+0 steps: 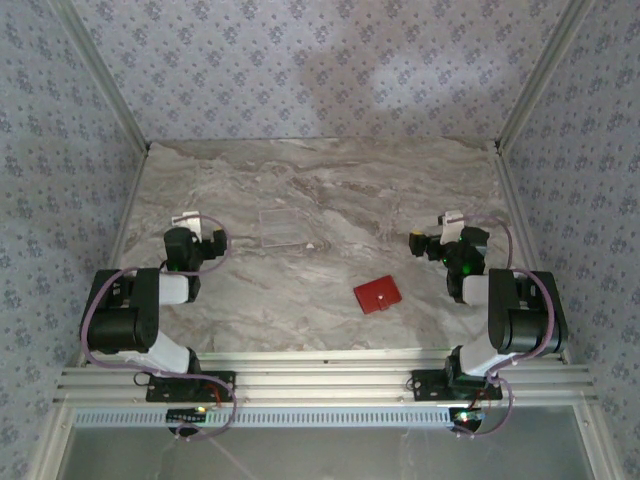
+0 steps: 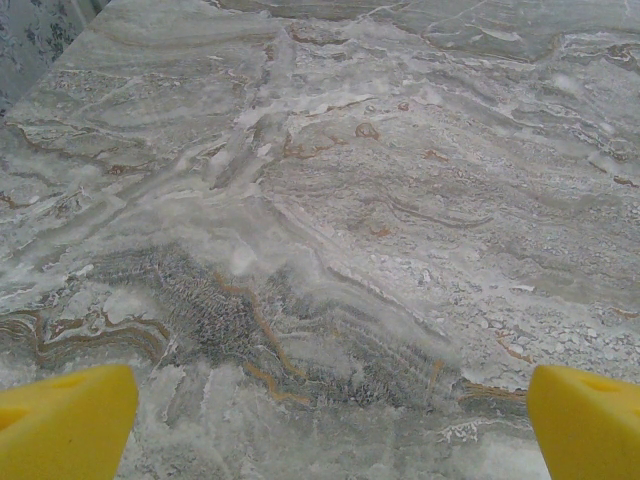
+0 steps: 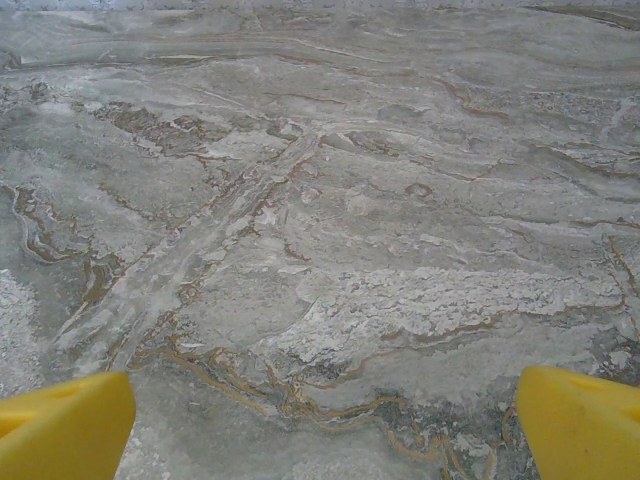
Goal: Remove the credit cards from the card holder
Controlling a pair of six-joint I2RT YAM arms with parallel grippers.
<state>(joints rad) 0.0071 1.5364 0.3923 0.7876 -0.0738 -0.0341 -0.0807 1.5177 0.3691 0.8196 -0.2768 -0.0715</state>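
We hold both claws spread wide, the left claw (image 1: pixel 205 241) well left of the folded red card holder (image 1: pixel 376 294), the right claw (image 1: pixel 428 243) nearer on its right; unpinned, it may skid across the smooth table (image 1: pixel 330 185) when pried.

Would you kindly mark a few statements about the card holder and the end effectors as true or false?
1. The card holder lies on the table, ungripped. True.
2. The left end effector is shut on a card. False: it is open above bare marble.
3. The card holder is nearer the right arm. True.
4. The card holder sits in the clear tray. False: the tray lies apart, farther back and to the left.
5. The right end effector is open. True.
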